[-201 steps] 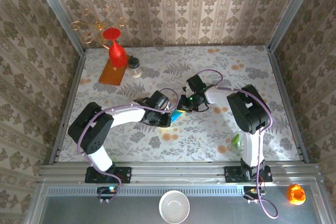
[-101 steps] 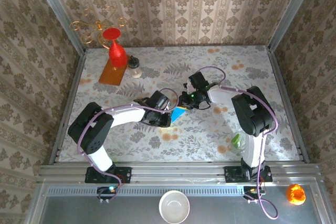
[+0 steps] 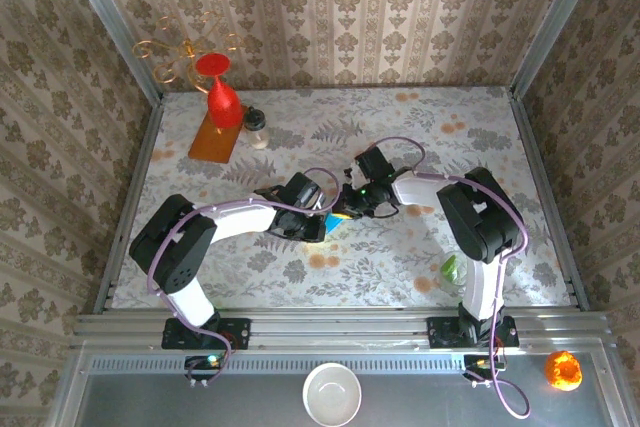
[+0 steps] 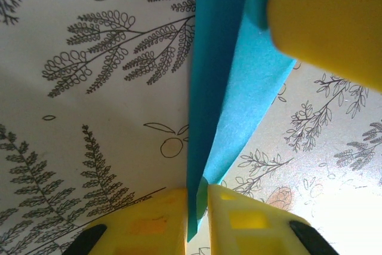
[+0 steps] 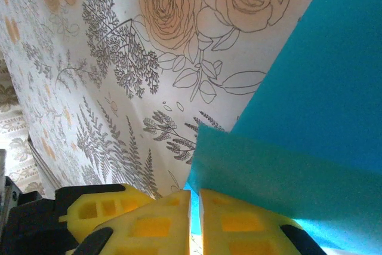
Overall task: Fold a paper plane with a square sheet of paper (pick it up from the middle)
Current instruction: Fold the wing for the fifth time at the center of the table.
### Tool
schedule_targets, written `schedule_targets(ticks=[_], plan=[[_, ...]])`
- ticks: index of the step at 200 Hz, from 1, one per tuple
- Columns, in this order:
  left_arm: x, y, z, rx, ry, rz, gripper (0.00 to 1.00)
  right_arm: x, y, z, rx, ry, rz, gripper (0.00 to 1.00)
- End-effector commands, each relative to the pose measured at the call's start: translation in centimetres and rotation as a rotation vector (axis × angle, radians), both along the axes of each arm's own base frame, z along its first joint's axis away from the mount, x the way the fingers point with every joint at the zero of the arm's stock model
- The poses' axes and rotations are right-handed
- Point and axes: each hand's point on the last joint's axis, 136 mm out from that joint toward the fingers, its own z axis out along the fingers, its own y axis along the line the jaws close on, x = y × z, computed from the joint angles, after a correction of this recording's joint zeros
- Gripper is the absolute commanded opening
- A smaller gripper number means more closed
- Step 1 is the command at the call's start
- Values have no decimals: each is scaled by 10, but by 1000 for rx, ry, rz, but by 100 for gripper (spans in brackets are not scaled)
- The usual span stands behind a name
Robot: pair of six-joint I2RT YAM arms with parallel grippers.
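Observation:
The sheet of paper point(image 3: 341, 215) is teal-blue and folded into layers, held up between the two grippers at mid-table. My left gripper point(image 3: 322, 218) comes in from the left and is shut on it. In the left wrist view its yellow fingertips point(image 4: 202, 198) pinch the paper's point(image 4: 239, 82) narrow lower end. My right gripper point(image 3: 349, 203) comes in from the right and is shut on the other edge. In the right wrist view a strip of teal shows in the thin gap of my right gripper point(image 5: 195, 204), under a wide flap of paper point(image 5: 310, 117).
A red vase point(image 3: 222, 97) stands on an orange board point(image 3: 213, 137) at the back left, beside a small jar point(image 3: 257, 127). A green object point(image 3: 452, 269) lies near the right arm's base. A white bowl point(image 3: 332, 394) and an orange lump point(image 3: 562, 370) sit on the front ledge.
The right gripper lifted slightly away from the paper, then came back down and left onto it. The left gripper kept its hold and place.

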Motion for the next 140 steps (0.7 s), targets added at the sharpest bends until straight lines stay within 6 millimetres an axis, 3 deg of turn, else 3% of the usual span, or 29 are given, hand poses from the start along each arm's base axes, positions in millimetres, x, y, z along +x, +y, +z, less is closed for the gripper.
schedule_targets(ticks=[1,74,140], plan=[[-13,-1,-15,-5,64,-7,18,-4,1,-11,-5,28,2,14],[-8,-3,3,-65,41,19,18,-8,-14,-42,-111,52,-14,12],[7,-5,45,-132,-67,69,18,-13,-27,-60,-193,78,-29,11]])
